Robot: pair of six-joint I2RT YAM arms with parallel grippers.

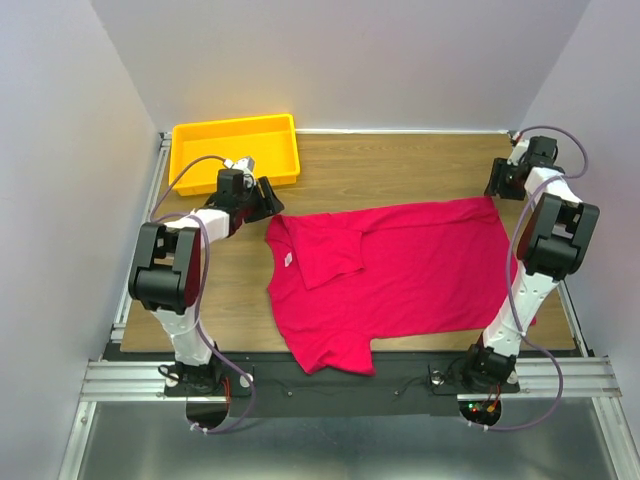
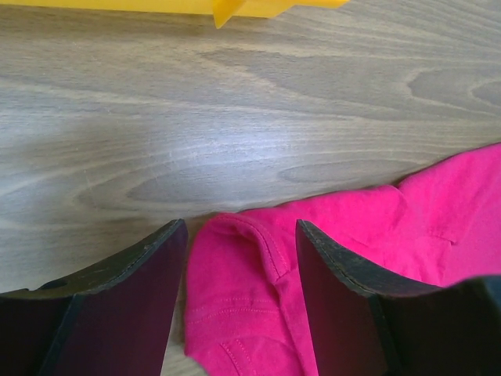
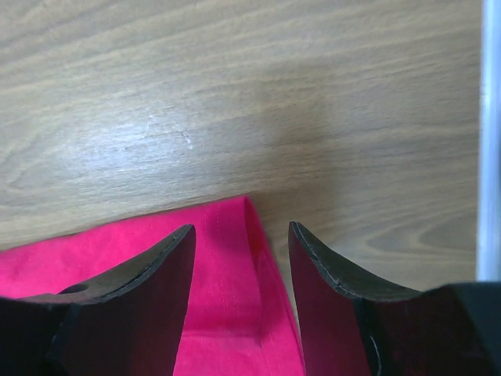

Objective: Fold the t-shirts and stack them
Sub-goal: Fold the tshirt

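Observation:
One crimson-pink t-shirt [image 1: 400, 270] lies spread on the wooden table, neck end to the left, with its far sleeve folded in over the chest. My left gripper [image 1: 264, 199] is low at the shirt's far-left shoulder corner. In the left wrist view, the left gripper [image 2: 239, 227] is open, and the folded shoulder seam of the t-shirt [image 2: 235, 298] lies loose between the fingers. My right gripper [image 1: 497, 184] is at the far-right hem corner. The right wrist view shows the right gripper [image 3: 241, 227] open, with the hem corner of the t-shirt [image 3: 227, 274] between the jaws, unpinched.
A yellow plastic tray [image 1: 181, 150] stands at the far left of the table, just behind the left gripper, and its edge [image 2: 235, 6] shows in the left wrist view. A metal rail [image 3: 489, 141] borders the table's right side.

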